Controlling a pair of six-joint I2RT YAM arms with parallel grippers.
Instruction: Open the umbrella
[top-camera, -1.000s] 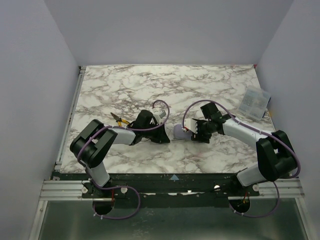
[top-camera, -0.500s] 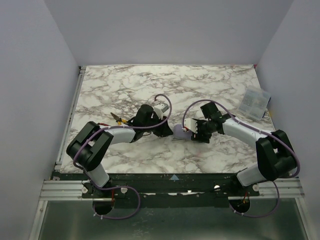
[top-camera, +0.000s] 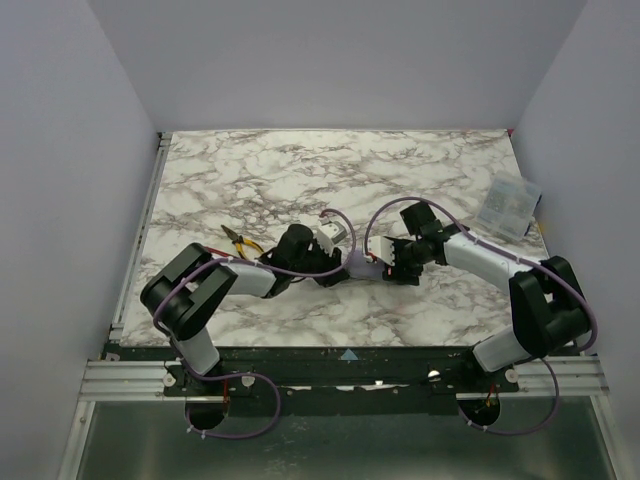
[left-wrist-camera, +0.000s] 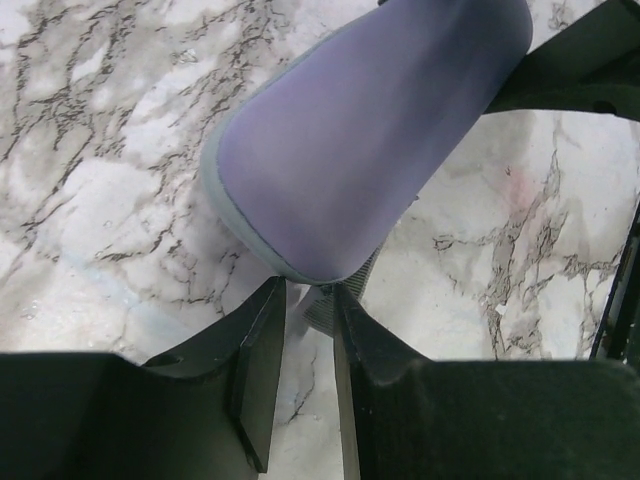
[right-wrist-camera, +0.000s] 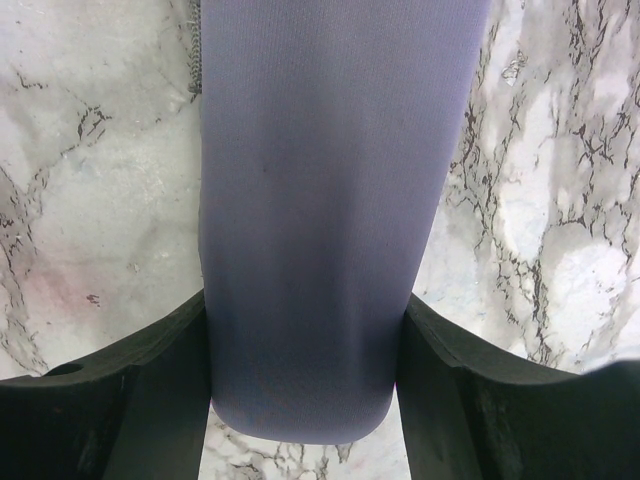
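Observation:
The umbrella (top-camera: 362, 266) is a folded bundle in smooth lavender fabric, lying low over the marble table (top-camera: 300, 170) between the two arms. My right gripper (top-camera: 385, 262) is shut on it: in the right wrist view both black fingers press the sides of the umbrella (right-wrist-camera: 320, 200) near its rounded end, at my right gripper (right-wrist-camera: 308, 300). My left gripper (top-camera: 345, 268) is at the opposite end. In the left wrist view the grey-edged tip of the umbrella (left-wrist-camera: 370, 150) sits just beyond my left gripper (left-wrist-camera: 308, 290), whose jaws stand a narrow gap apart. A grey ribbed strap (left-wrist-camera: 330, 300) hangs at the fingertips.
Yellow-handled pliers (top-camera: 238, 240) lie on the table behind the left arm. A clear plastic box (top-camera: 508, 207) leans at the right wall. Lavender walls close in the table on three sides.
My left gripper has swung right until its fingertips reach the umbrella's near end, and its jaws stand slightly wider. The right gripper and umbrella have barely moved.

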